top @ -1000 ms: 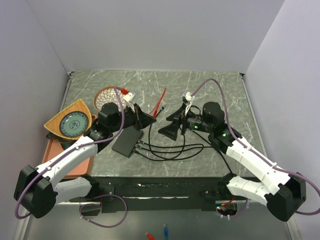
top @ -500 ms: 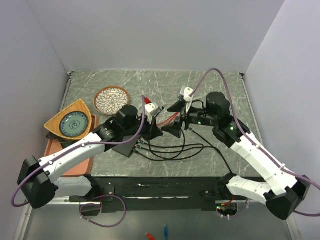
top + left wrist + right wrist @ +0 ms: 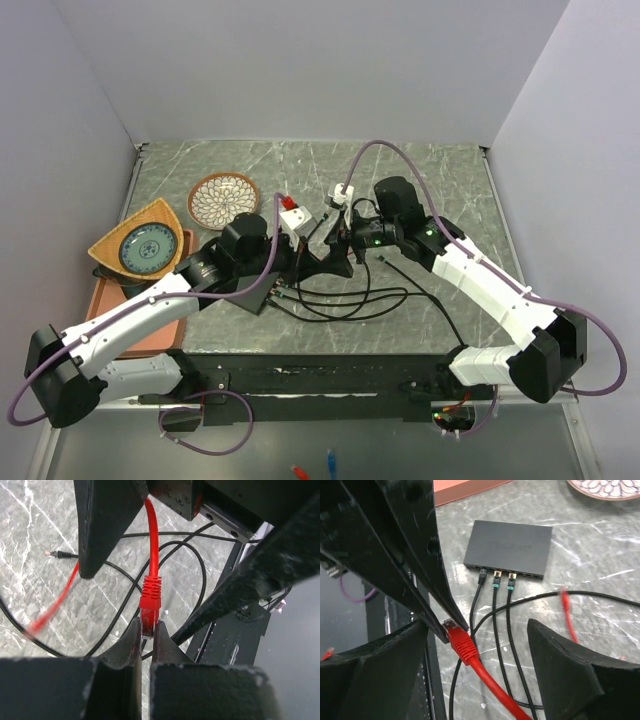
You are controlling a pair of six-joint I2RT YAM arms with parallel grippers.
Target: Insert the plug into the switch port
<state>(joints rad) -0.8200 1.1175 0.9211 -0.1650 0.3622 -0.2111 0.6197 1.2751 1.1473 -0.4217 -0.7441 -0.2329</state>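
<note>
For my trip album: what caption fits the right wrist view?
Left gripper pinches the red plug, framed by the open right gripper, with the switch lying beyond.

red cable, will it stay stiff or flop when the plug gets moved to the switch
Probably floppy: the red cable curves and trails loose over the table. Its ribbed plug looks stiffer, so the end pinched in the left gripper should hold fairly straight. Likely light, though its drag may twist the plug.
</note>
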